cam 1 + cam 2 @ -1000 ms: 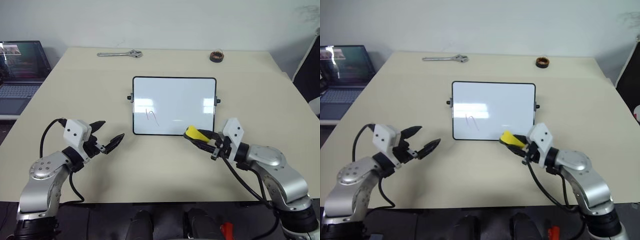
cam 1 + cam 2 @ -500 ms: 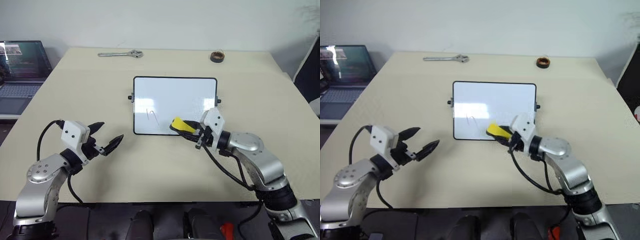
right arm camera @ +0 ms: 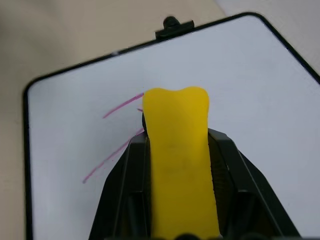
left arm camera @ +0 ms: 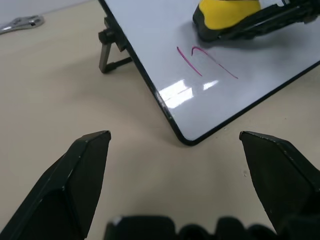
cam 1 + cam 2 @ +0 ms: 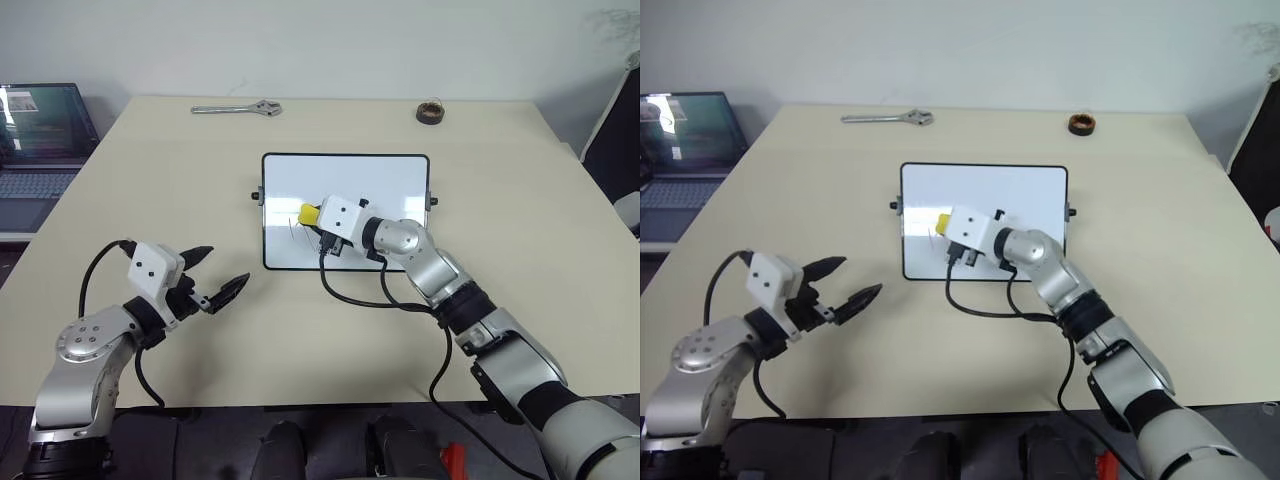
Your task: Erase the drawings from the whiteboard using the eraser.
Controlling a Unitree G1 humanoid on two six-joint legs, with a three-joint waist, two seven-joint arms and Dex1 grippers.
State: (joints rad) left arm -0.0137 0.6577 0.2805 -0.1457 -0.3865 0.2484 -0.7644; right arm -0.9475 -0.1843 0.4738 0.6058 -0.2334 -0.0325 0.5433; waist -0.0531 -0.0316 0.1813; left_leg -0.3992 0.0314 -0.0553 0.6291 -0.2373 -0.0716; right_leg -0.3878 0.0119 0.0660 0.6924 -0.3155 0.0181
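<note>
The whiteboard [image 5: 345, 211] stands propped at a tilt near the middle of the beige bench [image 5: 150, 190], its black frame and small side knobs showing. The right pincer [image 5: 318, 221] reaches over the board's left half and is clamped on the eraser [image 5: 309, 214], a yellow block with a dark base whose yellow end pokes out past the black fingers [image 3: 235, 175]. In the right wrist view the eraser sits directly over the drawings [image 4: 205, 59]: thin reddish-purple strokes run out from under its tip toward the board's rounded corner. The left wrist view shows the eraser's dark base down at the white surface just beside the same strokes, though contact is hard to confirm.

The left pincer [image 5: 213, 285] hangs over bare bench near the board's lower left corner, well apart from it, with its two black fingers [image 4: 82, 170] spread wide and nothing between them.

At the far edge of the bench lie a metal adjustable wrench [image 5: 237, 108] on the left and a small dark tape roll [image 5: 431, 111] on the right. An open laptop [image 5: 40, 130] stands off the bench's left side.
</note>
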